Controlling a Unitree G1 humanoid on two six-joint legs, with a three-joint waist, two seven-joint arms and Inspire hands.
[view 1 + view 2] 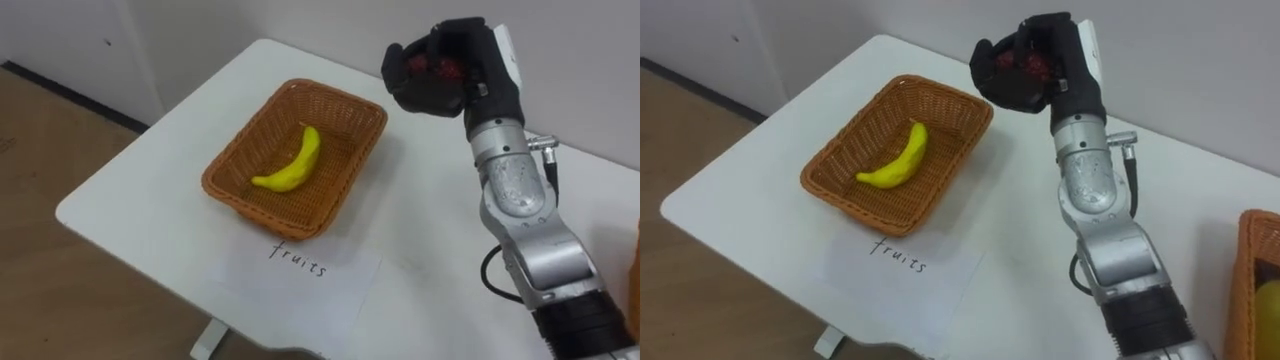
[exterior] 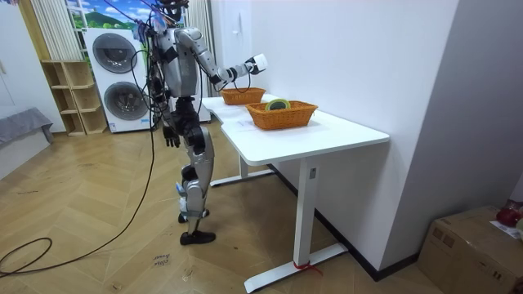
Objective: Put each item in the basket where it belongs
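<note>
The left robot hand (image 2: 172,135) hangs by the robot's thigh in the room view, idle; it is open. The robot stands at the long side of the white surface (image 1: 140,170).

On that surface sits the fruit basket (image 1: 240,205), with a banana (image 1: 292,165) lying in it along a line from 7 o'clock to 1 o'clock. A sheet of paper (image 1: 300,275) with a handwritten label lies just beside the basket's rim at 5 o'clock.

At 2 o'clock from the basket's middle, the right robot hand (image 1: 450,70) is held up off the surface, closed around a small red fruit (image 1: 432,68). The fruit is cupped deep in the palm, so its exact kind is hard to tell. It seems the step in hand is delivering this fruit into the basket.

To do it well, the robot hand should travel toward 8 o'clock until it is over the basket's open floor, not over the rim. It should come in high enough to clear the near corner of the wicker. Then it should lower inside the walls before letting go, since a round fruit dropped from height may bounce or roll out. The free floor at 3 o'clock of the banana looks like the best landing spot.

Farther right stands the second basket (image 1: 1250,290), already holding something yellowish. This fruit should stay well apart from it.
</note>
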